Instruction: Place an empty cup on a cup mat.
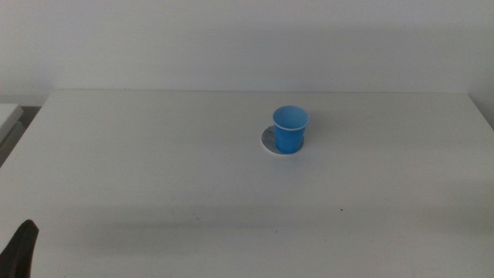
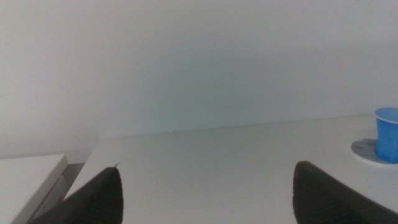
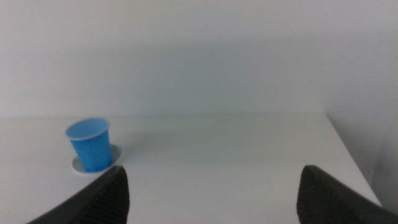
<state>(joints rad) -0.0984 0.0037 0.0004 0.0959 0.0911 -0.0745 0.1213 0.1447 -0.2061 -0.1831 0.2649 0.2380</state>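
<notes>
The blue cup stands upright on the round grey cup mat right of the table's middle, toward the back. The cup shows empty inside. It also shows in the left wrist view on the mat, and in the right wrist view on the mat. My left gripper is open and empty, far from the cup; a dark part of it shows at the bottom left corner of the middle view. My right gripper is open and empty, out of the middle view.
The white table runs back to a pale wall. A lower white surface lies past the table's left edge. The table's right edge shows in the right wrist view.
</notes>
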